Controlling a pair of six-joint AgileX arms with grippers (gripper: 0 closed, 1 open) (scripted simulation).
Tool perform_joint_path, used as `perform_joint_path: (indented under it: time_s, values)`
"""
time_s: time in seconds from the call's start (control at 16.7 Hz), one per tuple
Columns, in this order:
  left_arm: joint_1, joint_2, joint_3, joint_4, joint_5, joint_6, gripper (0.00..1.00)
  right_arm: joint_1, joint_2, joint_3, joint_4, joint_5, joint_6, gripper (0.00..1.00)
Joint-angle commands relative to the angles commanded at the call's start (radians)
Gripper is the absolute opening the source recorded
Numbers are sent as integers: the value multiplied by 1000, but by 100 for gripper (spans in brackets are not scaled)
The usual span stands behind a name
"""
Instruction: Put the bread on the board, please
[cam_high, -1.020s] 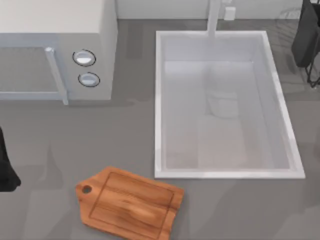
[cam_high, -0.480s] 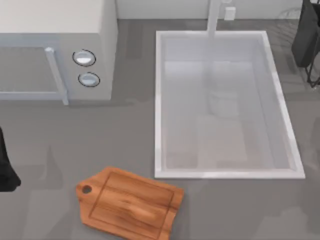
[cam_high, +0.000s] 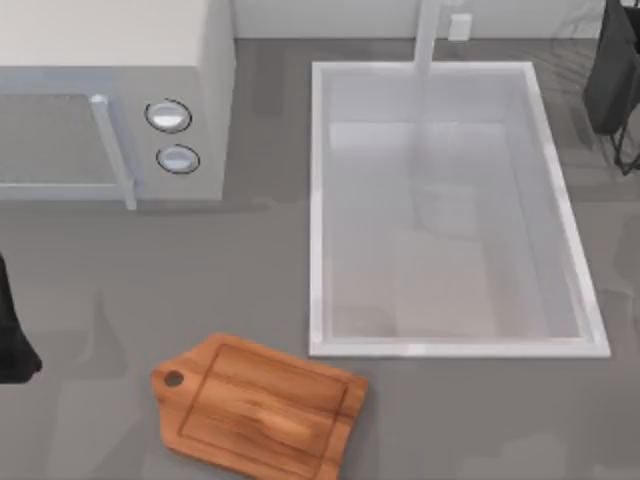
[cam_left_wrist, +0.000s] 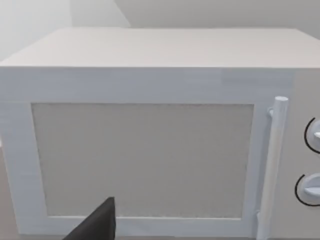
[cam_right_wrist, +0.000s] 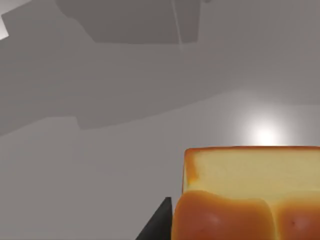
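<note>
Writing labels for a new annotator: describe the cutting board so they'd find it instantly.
In the top view, start at the big white sink right of centre, then drop to its near-left corner. The board lies flat on the grey counter just below and left of that corner. It is the lone reddish-brown wooden piece, with an edge groove and a holed handle tab.

A grey countertop (cam_high: 120, 290) carries everything here. On it rest the board (cam_high: 258, 408), a white microwave (cam_high: 110, 100) and a sunken sink (cam_high: 450, 210).
</note>
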Motion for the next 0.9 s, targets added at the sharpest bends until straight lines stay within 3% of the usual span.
perform_joint_path:
  time_s: [0.24,0.42,0.9]
  values:
    - [0,0,0,0,0,0,100,34,34,31,-9,0,-28,0]
    - [0,0,0,0,0,0,100,159,131,151,-42,0,-126,0]
    - [0,0,0,0,0,0,100,839,510,614,-162,-10,-513,0]
